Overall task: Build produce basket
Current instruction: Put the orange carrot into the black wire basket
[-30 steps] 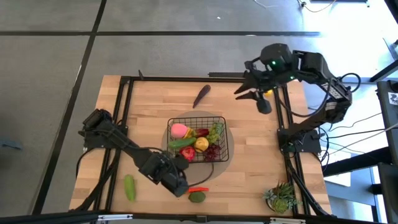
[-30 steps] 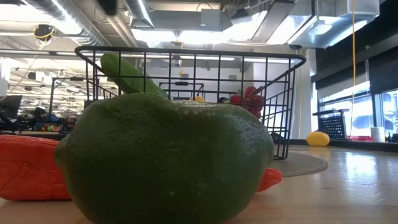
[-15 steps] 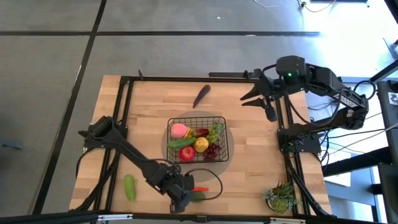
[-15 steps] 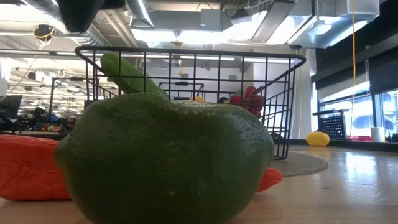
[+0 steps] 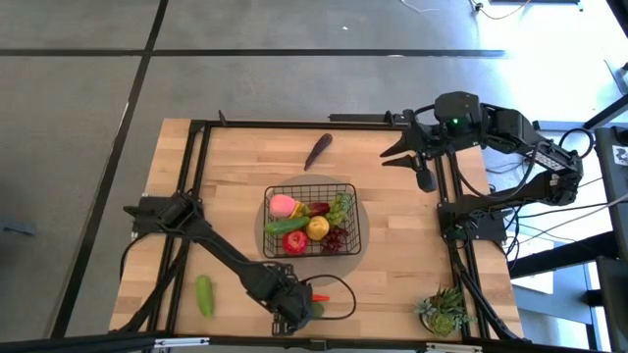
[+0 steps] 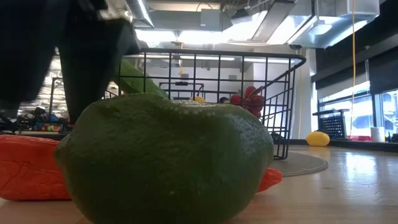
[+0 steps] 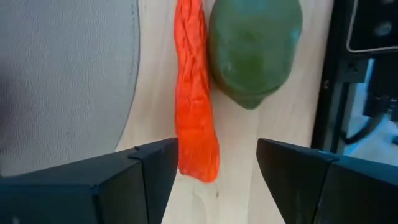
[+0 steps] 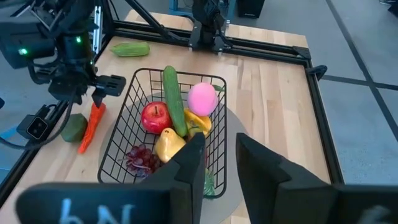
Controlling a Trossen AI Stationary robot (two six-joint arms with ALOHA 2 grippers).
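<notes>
Left gripper (image 7: 214,163) hangs over the near edge of the desk (image 5: 412,235), fingers spread, nothing between them. The chilli (image 7: 194,93) lies lengthwise in the gap between the fingers, and a green fruit (image 7: 252,50) sits touching its side. That contact is the main risk: if the fingers come down as they stand, one looks likely to land on or shove the green fruit rather than clear it. A shove could roll it off the near edge, which it sits right beside.

Second risk: the chilli is thin and flat on the wood. A shallow pinch may slip off it; too deep and the fingertips hit the desk.

Third: the left arm's own cable (image 5: 334,294) loops in the air from its wrist, so it could snag during the lift.

Basket (image 5: 348,191) sits mid-desk on a round mat (image 5: 361,245), already holding several pieces, among them an apple (image 8: 155,117), a cucumber (image 8: 173,99) and a peach (image 8: 203,98). The cucumber leans across the others, so a drop from height could bounce off it and over the rim.

An eggplant (image 5: 318,150) near the far edge and a second cucumber (image 5: 204,295) at the near-left corner also lie outside the basket.

Right gripper (image 5: 402,157) is parked above the far-right corner with a narrow gap between its fingers, holding nothing, well clear of the work.
</notes>
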